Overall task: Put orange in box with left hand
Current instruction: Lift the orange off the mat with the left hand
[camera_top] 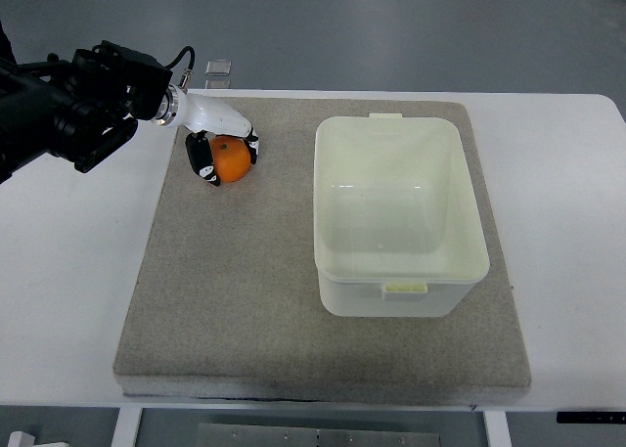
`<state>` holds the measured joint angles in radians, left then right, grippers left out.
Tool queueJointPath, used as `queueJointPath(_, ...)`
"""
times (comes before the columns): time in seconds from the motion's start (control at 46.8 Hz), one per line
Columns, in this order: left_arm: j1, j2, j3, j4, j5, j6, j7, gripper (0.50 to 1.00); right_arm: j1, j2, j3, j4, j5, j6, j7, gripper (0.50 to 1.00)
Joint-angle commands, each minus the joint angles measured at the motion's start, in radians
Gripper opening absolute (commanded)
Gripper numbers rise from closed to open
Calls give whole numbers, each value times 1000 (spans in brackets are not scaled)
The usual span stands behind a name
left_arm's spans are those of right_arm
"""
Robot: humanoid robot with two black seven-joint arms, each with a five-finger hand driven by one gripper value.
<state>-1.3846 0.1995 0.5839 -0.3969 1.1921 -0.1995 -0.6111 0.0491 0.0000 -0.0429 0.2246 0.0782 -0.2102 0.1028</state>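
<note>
An orange [232, 160] sits at the far left of the grey mat [254, 300]. My left hand [223, 150], white with black fingertips, comes in from the upper left on a black arm [68, 110] and wraps its fingers around the orange. The fruit looks to be at mat level; I cannot tell whether it is lifted. A pale, open plastic box [396, 215] stands on the right half of the mat, with nothing inside. The right hand does not show.
The mat lies on a white table [68, 300]. A small clear object [219, 68] sits at the table's far edge behind the hand. Bare mat stretches between the orange and the box.
</note>
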Motion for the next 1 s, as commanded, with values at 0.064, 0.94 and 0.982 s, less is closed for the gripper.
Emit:
queueJointPath(0.064,-7,-2,-3,1,-17,0,0,500,0,0,0,1,0,0,0,944)
queueJointPath(0.94,-132,-6,-75,23,-177,-93,0,500,0,0,0,-1,0,0,0,944)
queueJointPath(0.982,-149,-8,-76,23,-175,-93,0,500,0,0,0,-1,0,0,0,944)
